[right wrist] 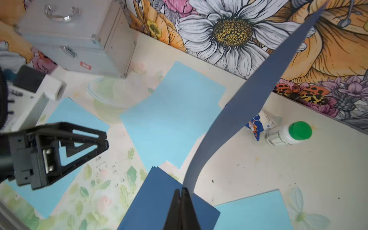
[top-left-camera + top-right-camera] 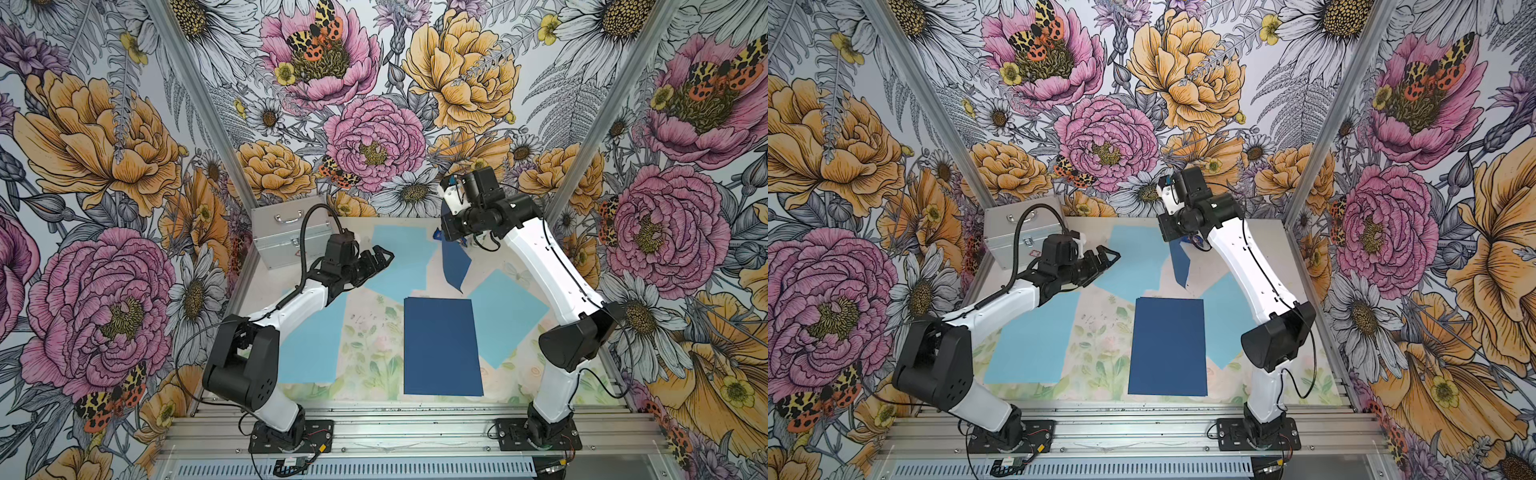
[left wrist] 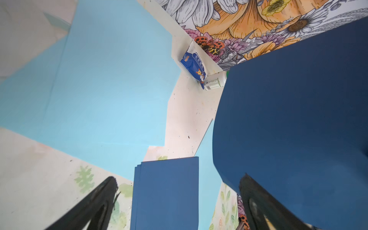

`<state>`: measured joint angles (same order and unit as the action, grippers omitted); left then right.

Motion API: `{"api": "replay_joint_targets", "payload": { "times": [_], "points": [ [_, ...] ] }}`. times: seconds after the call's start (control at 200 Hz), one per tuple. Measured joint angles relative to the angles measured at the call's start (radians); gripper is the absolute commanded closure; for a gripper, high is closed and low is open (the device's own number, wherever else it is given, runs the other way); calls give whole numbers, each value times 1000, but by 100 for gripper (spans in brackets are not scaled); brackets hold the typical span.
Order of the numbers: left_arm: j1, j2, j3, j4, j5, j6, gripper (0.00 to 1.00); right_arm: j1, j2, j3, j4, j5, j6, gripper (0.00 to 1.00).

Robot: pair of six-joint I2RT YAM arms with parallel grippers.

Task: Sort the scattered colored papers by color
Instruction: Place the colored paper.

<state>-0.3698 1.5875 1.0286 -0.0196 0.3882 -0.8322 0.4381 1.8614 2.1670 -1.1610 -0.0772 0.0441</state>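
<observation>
We see the right gripper pinching a navy sheet by its edge, and it's curling up over the navy stack. The left gripper is spread wide and empty above the light blue sheets. Only the right wrist view shows the pinch; in both top views the arm hides it.

Two robot arms in glossy white shells, the left white-and-black arm and the right white-and-black arm, wear bulky black joint housings and sit on flat black base plates. A ribbed black hose arcs off the left; thin black cables trail the right. The left gripper has black fingers — triangular open frames.
</observation>
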Motion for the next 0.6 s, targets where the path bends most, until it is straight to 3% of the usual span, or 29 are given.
{"api": "replay_joint_targets", "payload": {
  "times": [0.185,0.355,0.45,0.6],
  "points": [
    [-18,157,-143,517,100,-224,2,12,-32,3,-89,16,-44,100],
    [-33,394,-125,1032,148,-497,2,7,-179,-3,-79,-31,-42,100],
    [-57,475,-80,1179,153,-578,2,-3,-291,-46,-47,-51,-27,100],
    [-129,491,8,1292,157,-610,2,-67,-433,-232,42,-84,38,100]
  ]
}}
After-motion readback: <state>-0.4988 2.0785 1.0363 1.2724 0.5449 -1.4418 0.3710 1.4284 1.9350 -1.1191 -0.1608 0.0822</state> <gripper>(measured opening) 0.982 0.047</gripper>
